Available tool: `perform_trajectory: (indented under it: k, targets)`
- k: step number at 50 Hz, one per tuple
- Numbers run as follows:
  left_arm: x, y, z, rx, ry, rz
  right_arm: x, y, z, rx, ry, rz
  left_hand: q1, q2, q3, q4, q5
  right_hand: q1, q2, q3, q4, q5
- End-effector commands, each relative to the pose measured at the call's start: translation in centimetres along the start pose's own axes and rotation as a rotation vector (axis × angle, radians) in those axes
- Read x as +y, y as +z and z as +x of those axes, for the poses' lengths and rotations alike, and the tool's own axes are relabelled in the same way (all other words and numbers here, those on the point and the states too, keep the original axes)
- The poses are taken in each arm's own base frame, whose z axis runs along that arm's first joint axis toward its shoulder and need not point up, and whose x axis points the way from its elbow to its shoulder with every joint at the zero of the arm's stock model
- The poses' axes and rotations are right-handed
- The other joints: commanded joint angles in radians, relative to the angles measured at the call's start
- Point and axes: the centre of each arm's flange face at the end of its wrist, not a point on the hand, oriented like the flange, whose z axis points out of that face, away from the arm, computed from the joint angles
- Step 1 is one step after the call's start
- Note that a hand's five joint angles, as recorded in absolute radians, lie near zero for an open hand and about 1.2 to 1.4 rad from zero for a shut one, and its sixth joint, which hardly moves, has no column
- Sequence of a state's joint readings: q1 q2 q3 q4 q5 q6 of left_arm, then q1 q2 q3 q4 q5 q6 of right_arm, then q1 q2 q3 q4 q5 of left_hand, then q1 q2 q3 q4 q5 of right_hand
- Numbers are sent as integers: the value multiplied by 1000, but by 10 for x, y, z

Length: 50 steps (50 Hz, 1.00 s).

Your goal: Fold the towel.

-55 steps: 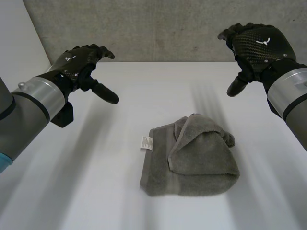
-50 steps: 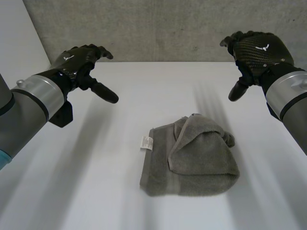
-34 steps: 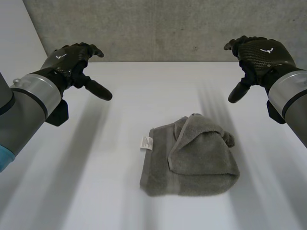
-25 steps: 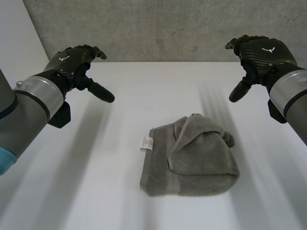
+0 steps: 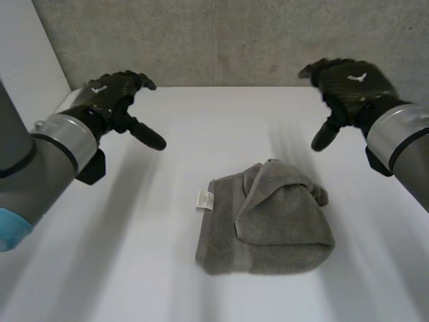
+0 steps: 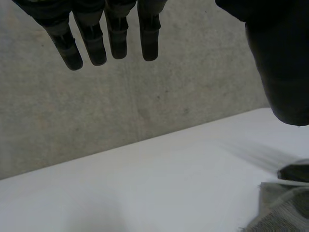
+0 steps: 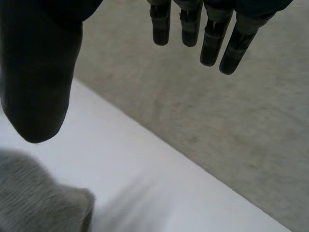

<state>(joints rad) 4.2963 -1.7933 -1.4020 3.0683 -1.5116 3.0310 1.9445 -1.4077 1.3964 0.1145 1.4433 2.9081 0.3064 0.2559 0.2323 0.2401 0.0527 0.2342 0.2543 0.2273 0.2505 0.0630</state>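
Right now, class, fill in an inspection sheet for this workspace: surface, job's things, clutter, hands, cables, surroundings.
Surface: white table, the towel lying on it.
Job's things: grey towel, bunched and partly folded, with a white label at one edge.
Clutter: nothing seen.
Hands: left hand and right hand both open, raised above the table, apart from the towel.
Cables: nothing seen.
Surroundings: grey concrete wall behind the table.

The towel [image 5: 268, 221] is grey terry cloth, matt and nubby, with a flatter woven band near its left edge and a small white label [image 5: 205, 200]. The table [image 5: 167, 168] is white, smooth and matt. The far wall [image 5: 221, 40] looks like rough grey concrete. The left hand [image 5: 107, 94] and right hand [image 5: 352, 80] wear black, woven-patterned, faintly glossy shells.
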Motion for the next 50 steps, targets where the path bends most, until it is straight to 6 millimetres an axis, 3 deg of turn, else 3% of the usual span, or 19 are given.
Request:
perform_trajectory:
  k: [1, 3, 4, 6, 10, 11, 12, 14, 15, 16, 17, 23, 28, 36, 42, 47, 49, 50]
  targets:
    - [42, 12, 18, 64, 7, -90, 37, -1, -31, -275, -244, -132, -113, -63, -58, -66, -34, -60, -80, -53, -76, -63]
    - [69, 17, 25, 100, 7, -155, 47, -1, -35, -299, -267, -168, -113, -63, -58, -66, -34, -60, -80, -53, -76, -63]
    - [70, 17, 25, 100, 7, -156, 55, 0, -40, -320, -278, -192, -113, -63, -58, -66, -34, -60, -80, -53, -76, -63]
    - [95, 21, 30, 153, 0, -211, 64, 1, -43, -338, -274, -215, -111, -60, -58, -66, -31, -60, -80, -53, -76, -63]
    - [115, 23, 41, 219, -1, -246, 80, 10, -48, -347, -270, -227, -102, -51, -58, -66, -23, -58, -78, -53, -76, -62]
    - [123, 23, 47, 249, -9, -256, 83, 15, -49, -339, -275, -200, -99, -48, -58, -66, -20, 189, 169, -53, -76, 186]
    - [123, 23, 47, 249, -9, -256, 83, 15, -49, -339, -275, -200, -99, -48, -58, -66, -20, 191, 171, -53, -76, 188]
    - [128, 23, 52, 272, -13, -258, 86, 22, -48, -312, -272, -148, -96, -45, -58, -66, -17, 858, 837, -53, -76, 854]
    - [130, 23, 59, 297, -15, -250, 86, 22, -48, -312, -272, -148, -93, -42, -58, -66, -14, 861, 841, -53, -76, 857]
    - [132, 21, 65, 313, -19, -249, 88, 24, -45, -295, -267, -136, -90, -39, -58, -66, -11, 1105, 1085, -53, -76, 1102]
    - [132, 21, 65, 313, -19, -249, 89, 25, -43, -282, -262, -127, -90, -39, -58, -66, -11, 1162, 1141, -53, -76, 1158]
    - [138, 17, 88, 375, -54, -232, 87, 25, -39, -258, -230, -125, -78, -28, -58, -66, 1, 1162, 1142, -53, -76, 1159]
    - [150, 17, 106, 425, -51, -222, 93, 21, -9, -161, -129, -185, -69, -19, -58, -66, 10, 1162, 1142, -53, -76, 1159]
    - [168, 23, 121, 459, -40, -231, 112, 13, 8, -116, -76, -267, -64, -13, -58, -66, 16, 1162, 1142, -53, -76, 1159]
    - [177, 22, 127, 475, -36, -245, 114, 10, 21, -78, -62, -281, -34, 16, -58, -66, 45, 1162, 1142, -53, -76, 1159]
    - [180, 23, 130, 478, -33, -244, 118, 7, 20, -80, -57, -294, 286, 336, -58, -66, 365, 1162, 1142, -53, -76, 1159]
    - [176, 26, 131, 472, -33, -227, 118, 7, 20, -81, -56, -294, 893, 944, -58, -66, 972, 1162, 1142, -53, -76, 1159]
    - [176, 26, 131, 472, -33, -227, 116, 8, 20, -85, -56, -288, 896, 947, -58, -66, 976, 1162, 1142, -53, -76, 1159]
